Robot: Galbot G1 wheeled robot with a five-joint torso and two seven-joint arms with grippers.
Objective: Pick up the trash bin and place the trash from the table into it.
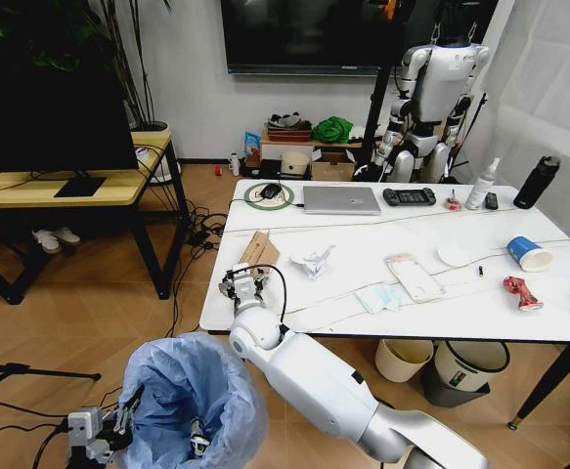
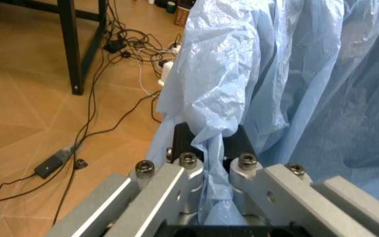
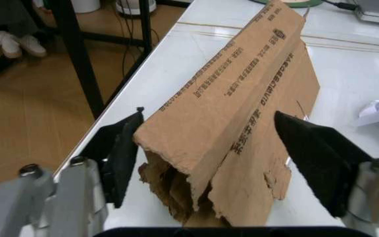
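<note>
Right gripper (image 3: pixel 212 163): black pads spread wide, flanking the torn cardboard box (image 3: pixel 242 118) without touching it, at the table's (image 1: pixel 265 313) left front edge. Left gripper (image 2: pixel 209 148): fingers pinched on the rim of the trash bin (image 1: pixel 192 396), held low beside the table. Bin lined with light-blue bag; contents cannot be told. Blue cup (image 1: pixel 529 253) and red can (image 1: pixel 522 291) lie near the right edge.

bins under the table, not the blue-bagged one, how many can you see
2. A cream bucket stands under the table near its front edge, and a grey-and-white bin is right beside it. The tabletop may hide others.
</note>
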